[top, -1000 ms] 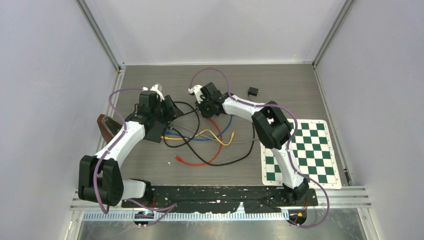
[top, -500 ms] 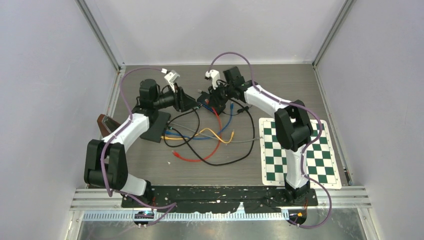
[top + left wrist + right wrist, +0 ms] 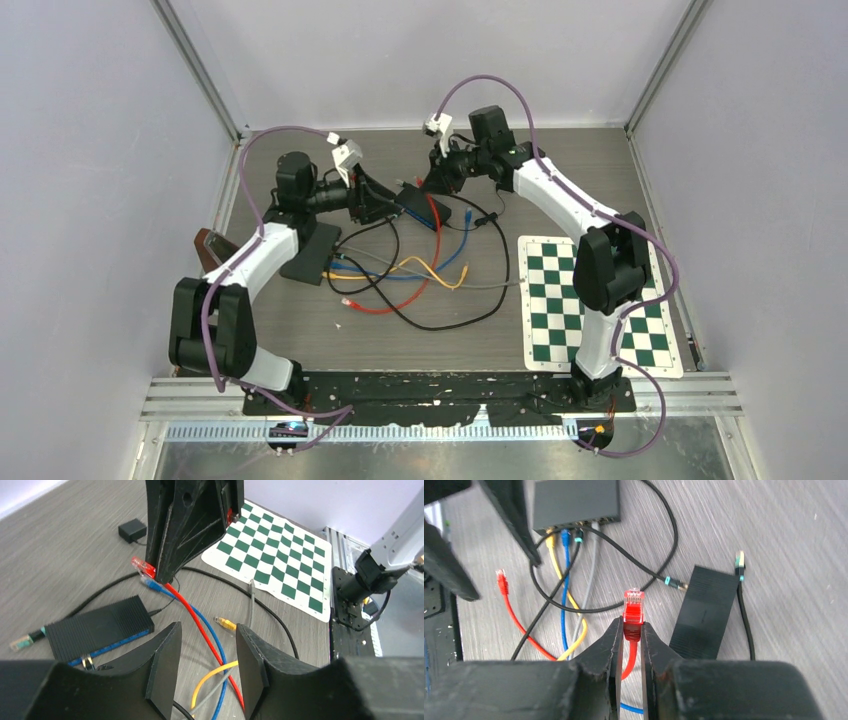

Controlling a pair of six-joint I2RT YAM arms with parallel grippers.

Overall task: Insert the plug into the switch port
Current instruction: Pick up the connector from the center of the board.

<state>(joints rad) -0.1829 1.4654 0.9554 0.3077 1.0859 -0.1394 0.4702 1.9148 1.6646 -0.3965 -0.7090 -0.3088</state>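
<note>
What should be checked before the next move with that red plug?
1. The red plug is clamped in the right gripper: ok, its tip sticks out past the fingers.
2. The left gripper is free to help: ok, open and empty.
3. The plug is at a port of the switch: not ok, it is well apart from it.
4. The switch has a free port: cannot tell, cables fill several.
5. The red cable runs free of tangles: cannot tell.
</note>
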